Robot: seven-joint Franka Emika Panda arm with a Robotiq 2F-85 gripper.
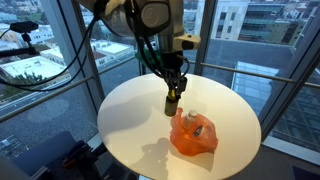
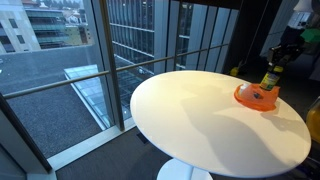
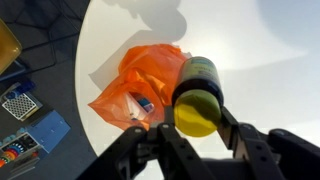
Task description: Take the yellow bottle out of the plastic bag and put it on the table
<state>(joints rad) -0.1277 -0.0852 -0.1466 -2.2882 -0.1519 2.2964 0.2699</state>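
- One yellow bottle (image 3: 197,95) is clamped between the fingers (image 3: 236,130) of my tool (image 3: 197,128). It is out of the orange plastic bag (image 3: 140,85), just beside it.
- Only the wrist view shows the bottle's yellow cap end-on, and a small blue-and-white item (image 3: 141,104) lying inside the crumpled bag.
- In both exterior views the bottle hangs upright under the tool, over the round white bench (image 1: 130,110). Its base is clear of the surface.
- An exterior view sets the bag (image 2: 257,96) near the bench's edge.
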